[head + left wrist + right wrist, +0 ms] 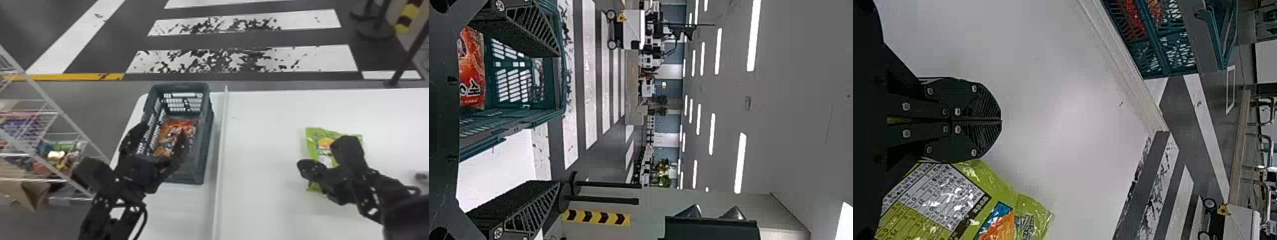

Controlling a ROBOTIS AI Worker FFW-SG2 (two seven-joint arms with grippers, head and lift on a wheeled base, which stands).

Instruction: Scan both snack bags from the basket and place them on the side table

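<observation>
Your left claw (163, 130) spreads its fingers at the basket (199, 167), which holds the red snack bag (188, 124) by the worktop's (261, 127) far left corner. Your right claw (303, 165) (pressed together, mind) is near the green snack bag (314, 137), inside the far edge.

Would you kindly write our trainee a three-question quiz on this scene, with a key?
1. True or false: the left gripper is open.
2. Where does the green bag lie? a) on the floor b) on the table c) on the shelf
3. Fill in: the orange bag lies in the ____.

Key: 1 true; 2 b; 3 basket.
</observation>
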